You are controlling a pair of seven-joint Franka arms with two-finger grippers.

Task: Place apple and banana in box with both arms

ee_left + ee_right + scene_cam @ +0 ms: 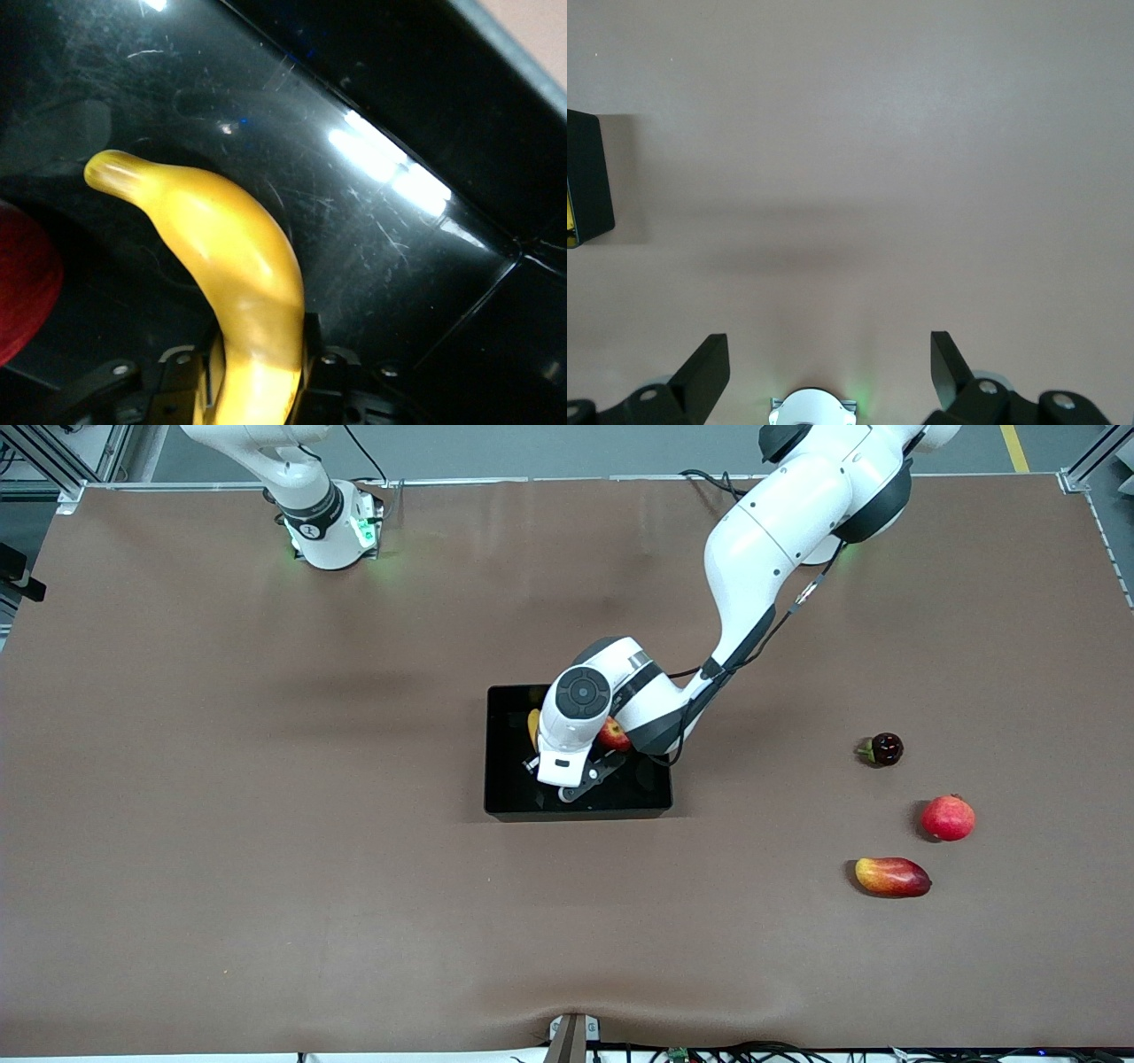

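The black box [498,784] sits mid-table. In it lie the yellow banana [533,726] and the red apple [613,734], both mostly hidden under the left arm. My left gripper [578,786] is down inside the box. In the left wrist view the banana [232,257] runs out from between the left gripper's [257,359] fingers, which sit against its sides, and it rests on the box floor [372,221]. The apple [22,292] shows beside it. My right gripper [830,341] hangs open over bare table, with a box corner [585,177] in view.
Three other fruits lie toward the left arm's end of the table: a small dark fruit [882,749], a round red fruit with a crown tip [948,817] and a red-yellow mango [892,877]. The right arm's base [330,531] stands at the table's top edge.
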